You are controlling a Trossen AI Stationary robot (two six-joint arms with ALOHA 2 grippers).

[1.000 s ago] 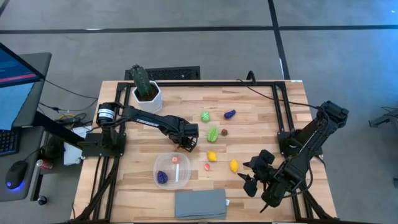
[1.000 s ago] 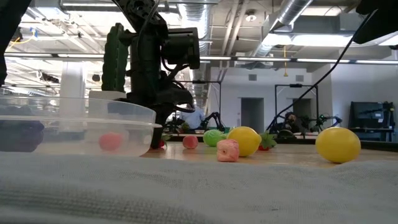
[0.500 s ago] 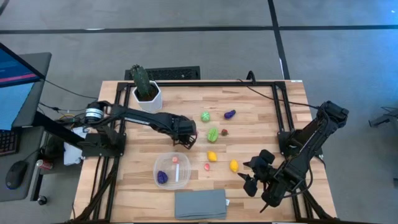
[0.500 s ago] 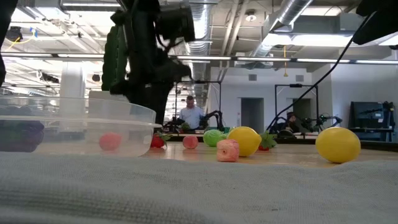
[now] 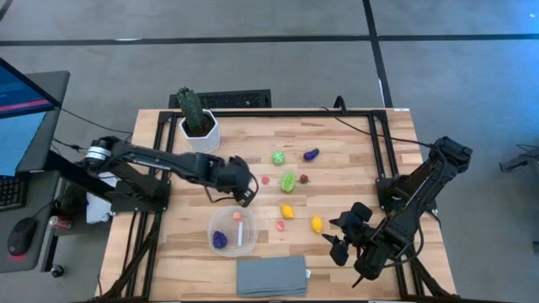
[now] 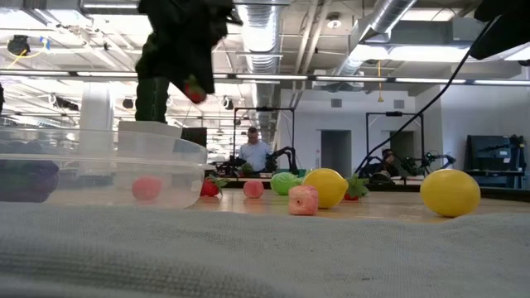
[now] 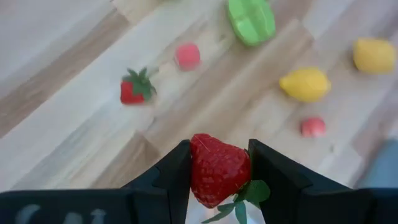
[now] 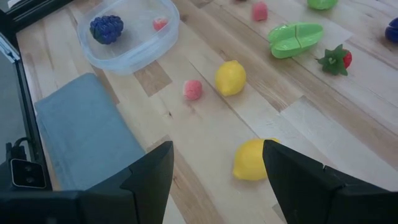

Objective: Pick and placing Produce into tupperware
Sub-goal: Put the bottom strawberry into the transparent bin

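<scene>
My left gripper [image 5: 244,192] hangs above the table just beyond the tupperware's far rim, shut on a red toy strawberry [image 7: 217,171]; in the low view the strawberry [image 6: 195,89] shows high above the table. The clear tupperware [image 5: 233,230] stands near the front and holds a purple berry [image 5: 220,240] and a pink piece [image 5: 237,215]. Several produce pieces lie on the table's middle: green [image 5: 288,181], purple [image 5: 312,154], yellow [image 5: 287,211]. My right gripper [image 5: 341,240] waits open at the near right, above a yellow lemon [image 8: 252,158]. My left gripper pinches the strawberry by its two sides [image 7: 194,168] between its two fingers. The fingers slant down from the table's left side. The strawberry is lifted clear of the table, its green leaves [image 7: 252,193] toward the wrist.
A cactus in a white pot [image 5: 195,118] stands at the far left corner. A grey folded cloth [image 5: 271,275] lies at the front edge, just before the tupperware. A black frame [image 5: 379,151] runs around the table.
My left gripper has risen from the table with the strawberry, which is now lifted clear, and has drawn back a little toward the table's left edge. A small pink piece that it covered now shows on the wood.
</scene>
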